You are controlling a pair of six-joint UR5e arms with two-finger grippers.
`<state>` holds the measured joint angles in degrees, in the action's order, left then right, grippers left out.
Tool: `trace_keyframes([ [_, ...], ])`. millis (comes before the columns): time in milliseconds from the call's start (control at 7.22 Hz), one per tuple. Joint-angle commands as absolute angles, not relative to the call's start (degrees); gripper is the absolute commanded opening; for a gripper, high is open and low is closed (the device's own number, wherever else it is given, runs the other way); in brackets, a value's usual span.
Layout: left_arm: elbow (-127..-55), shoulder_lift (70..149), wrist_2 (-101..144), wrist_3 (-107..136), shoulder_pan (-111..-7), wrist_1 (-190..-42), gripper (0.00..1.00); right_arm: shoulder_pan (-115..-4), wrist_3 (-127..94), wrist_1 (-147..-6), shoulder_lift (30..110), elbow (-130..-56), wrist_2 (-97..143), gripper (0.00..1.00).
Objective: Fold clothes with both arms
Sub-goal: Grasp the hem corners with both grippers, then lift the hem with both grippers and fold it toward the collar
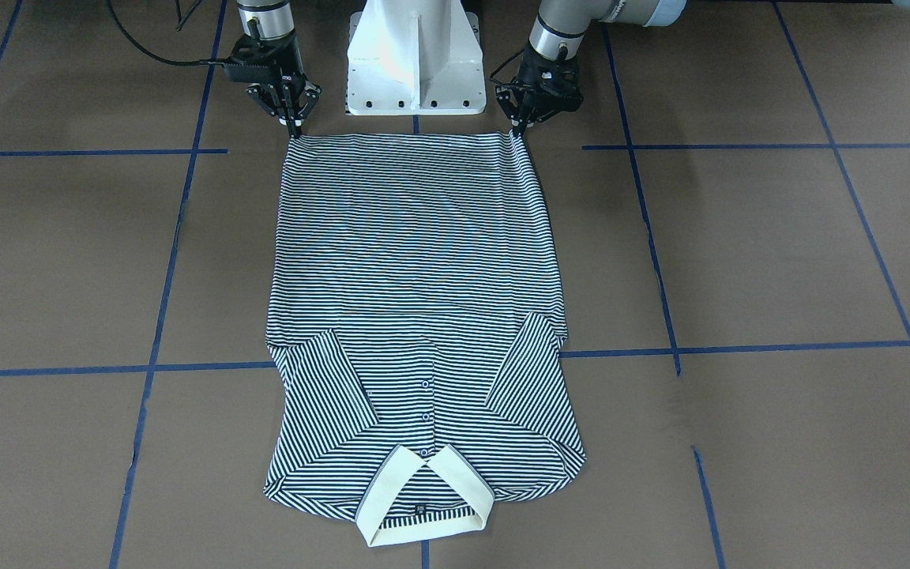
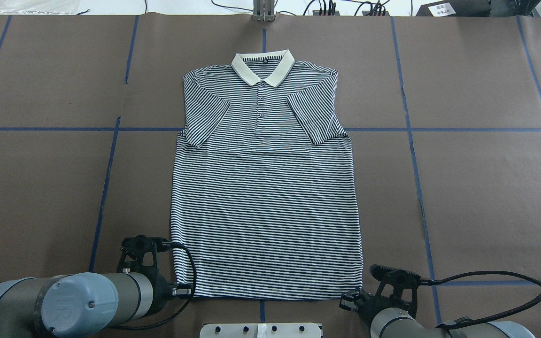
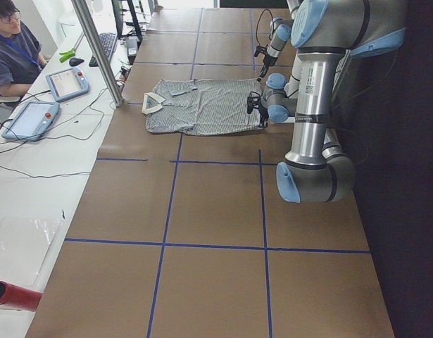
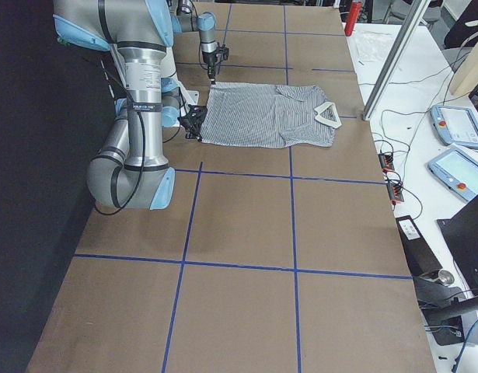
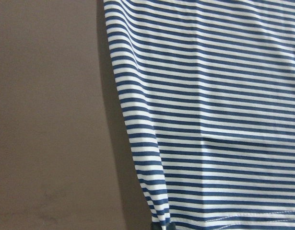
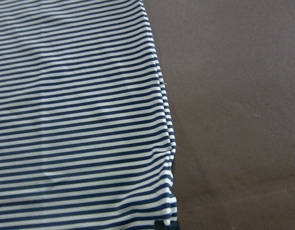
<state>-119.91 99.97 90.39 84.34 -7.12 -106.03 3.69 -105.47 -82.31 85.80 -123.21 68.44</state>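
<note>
Cream collar (image 1: pixel 423 494) nearest, at 6 o'clock. The polo shirt (image 1: pixel 415 261) lies flat mid-table (image 1: pixel 779 253), sleeves (image 1: pixel 329 395) folded in, hem (image 1: pixel 407 139) at 12. Left gripper (image 1: pixel 518 129) at 1 o'clock and right gripper (image 1: pixel 294 125) at 11 each pinch a hem corner, jaws closed. Judged step: the crosswise fold. The next move calls for lifting both corners evenly.

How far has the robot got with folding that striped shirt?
Early on. Done: the navy-and-white striped polo shirt lies flat, both short sleeves folded in over its front. In hand: the left tool and right tool each sit at a hem corner, apparently pinching it. Left: the body is full length, so the main folds remain.
</note>
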Motion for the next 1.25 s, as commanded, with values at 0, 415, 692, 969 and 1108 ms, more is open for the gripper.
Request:
trace_keyframes([
  [0, -132.7, 102.4, 93.1, 81.7, -7.4, -92.6, 0.00, 2.7, -105.3, -94.0, 85.9, -135.4, 70.6, 0.00],
  [415, -145.1, 112.4, 103.1, 81.1, -15.6, -72.6, 0.00, -0.7, -105.3, -114.9, 80.3, -153.5, 79.9, 0.00],
  [692, -142.8, 113.3, 103.5, 70.6, -21.9, -72.2, 0.00, -10.3, -100.1, -123.9, 69.0, -150.9, 86.3, 0.00],
  [969, -134.2, 116.4, 105.3, 61.0, -33.8, -72.3, 0.00, -22.4, -90.1, -124.3, 63.0, -143.0, 89.9, 0.00],
  [1108, -129.4, 118.3, 105.8, 56.5, -38.5, -73.0, 0.00, -28.9, -86.9, -123.1, 61.1, -138.2, 93.5, 0.00],
])
